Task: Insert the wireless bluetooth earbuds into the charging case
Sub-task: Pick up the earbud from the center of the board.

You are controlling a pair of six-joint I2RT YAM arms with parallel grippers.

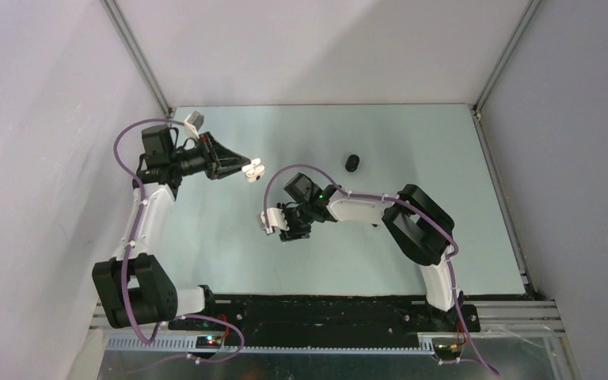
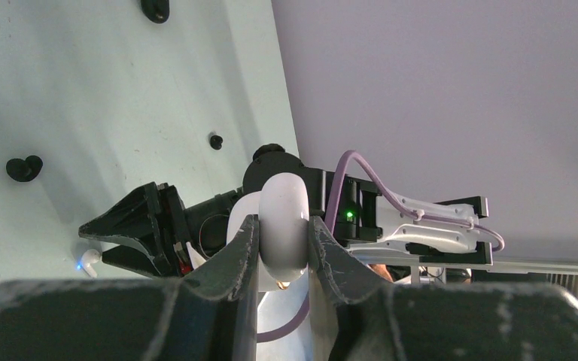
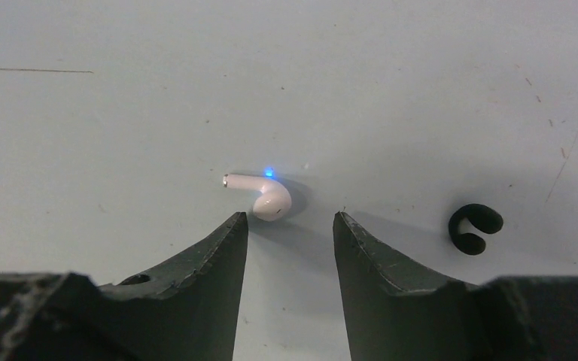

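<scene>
One white earbud [image 3: 263,195] lies mid-frame, stem pointing left, just beyond the right tool [image 3: 290,219], its jaws half-parted and empty; the left tool [image 2: 282,223] is clamped on a white case [image 2: 283,192].

Your two arms wore white link shells between black joint housings: the left arm [image 1: 149,226] at the frame's lower left, the right arm [image 1: 364,207] at centre right. A lilac cable [image 1: 136,180] ran along each, tied down at intervals. A green light [image 1: 306,192] glowed on the right wrist. The right gripper [image 3: 289,216] had dark, tapered fingers [image 3: 211,278] with scuffed grey edges.
</scene>
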